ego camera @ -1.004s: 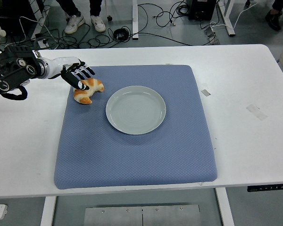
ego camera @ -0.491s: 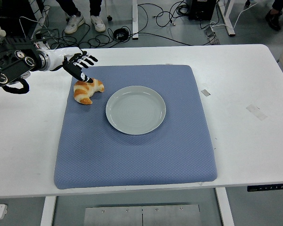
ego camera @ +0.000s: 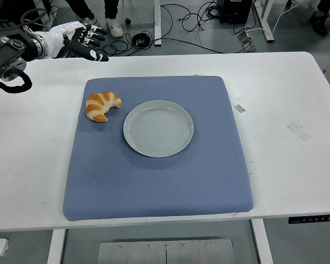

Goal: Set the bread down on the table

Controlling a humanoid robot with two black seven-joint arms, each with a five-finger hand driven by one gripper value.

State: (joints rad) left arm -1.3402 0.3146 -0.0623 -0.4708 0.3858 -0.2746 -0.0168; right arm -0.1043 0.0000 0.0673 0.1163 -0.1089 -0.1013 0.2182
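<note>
A golden croissant (ego camera: 102,104) lies on the blue mat (ego camera: 159,181) near its far left corner, just left of the empty white plate (ego camera: 158,128). My left hand (ego camera: 87,42) is up at the far left over the table's back edge, well clear of the croissant, fingers spread and holding nothing. The right arm is out of view.
The blue mat covers the middle of the white table (ego camera: 291,110). Small tape marks (ego camera: 300,131) sit on the table's right side. A person's feet (ego camera: 99,25) and cables (ego camera: 181,22) are on the floor beyond the far edge.
My left hand has let go of the croissant and pulled back and up to the far left. The croissant stays on the mat.
</note>
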